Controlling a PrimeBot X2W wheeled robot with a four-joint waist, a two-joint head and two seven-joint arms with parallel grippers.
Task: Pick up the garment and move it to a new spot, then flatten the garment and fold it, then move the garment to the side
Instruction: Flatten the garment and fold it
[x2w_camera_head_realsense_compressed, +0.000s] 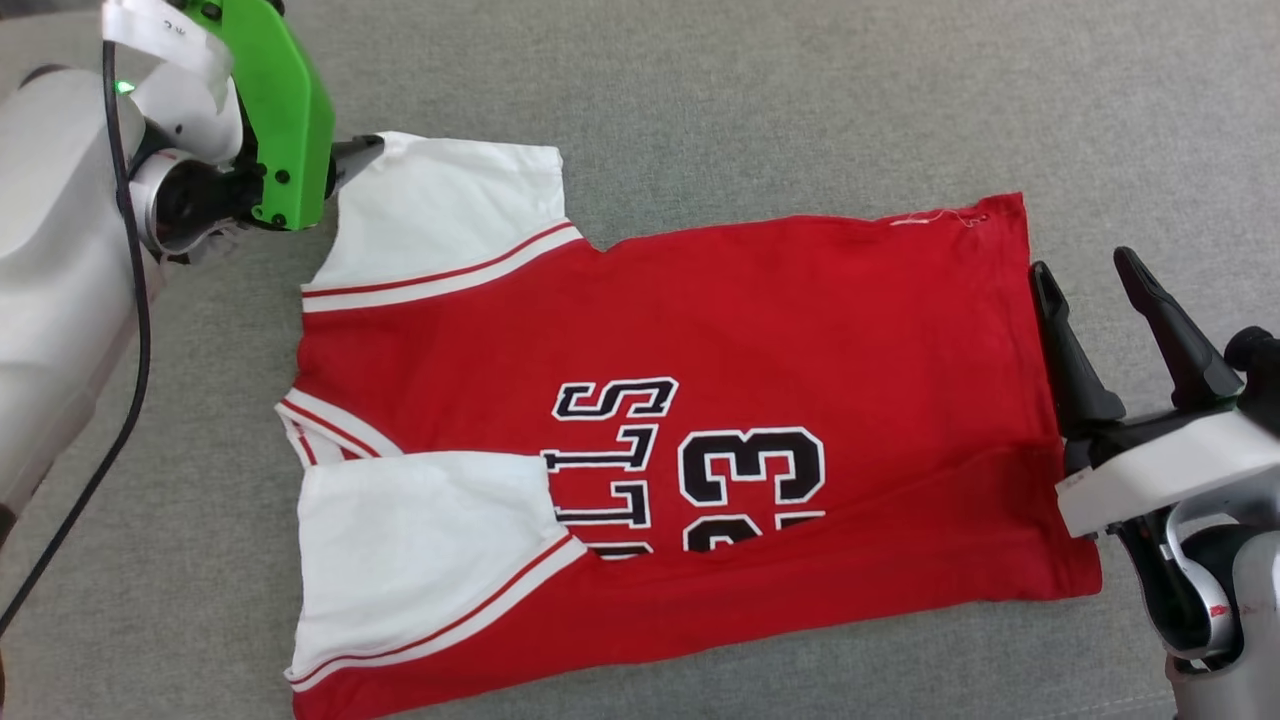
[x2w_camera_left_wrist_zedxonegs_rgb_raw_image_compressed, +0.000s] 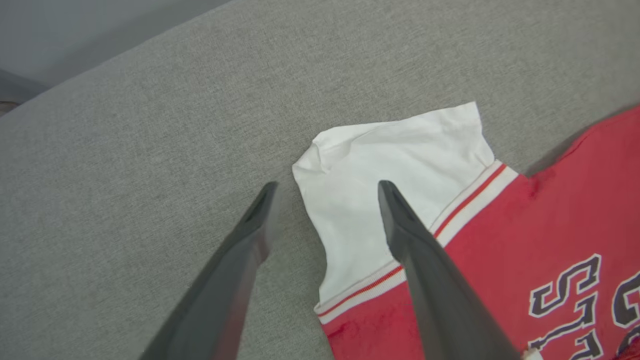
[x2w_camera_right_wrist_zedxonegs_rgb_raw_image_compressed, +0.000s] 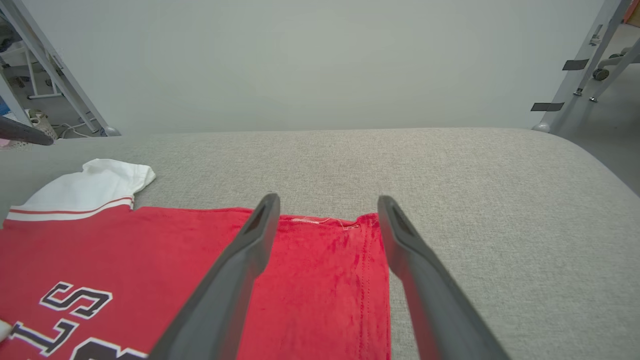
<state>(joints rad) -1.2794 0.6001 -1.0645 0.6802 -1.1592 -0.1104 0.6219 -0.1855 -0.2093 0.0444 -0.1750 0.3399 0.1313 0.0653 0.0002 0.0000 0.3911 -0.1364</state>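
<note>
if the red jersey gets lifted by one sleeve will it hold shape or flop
Likely floppy: the garment lies flat with its near edge folded over the lettering. Probably clings rather than slides on the woven grey surface.

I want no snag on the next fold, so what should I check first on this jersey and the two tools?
1. Left tool open: ok, jaws spread at the far white sleeve.
2. Right tool open: ok, jaws spread by the hem corner.
3. Garment unclamped: ok.
4. Near edge folded over the lettering: ok.
5. Far half lies flat on the grey surface: ok.
6. Fingertips touching cloth: no.
</note>
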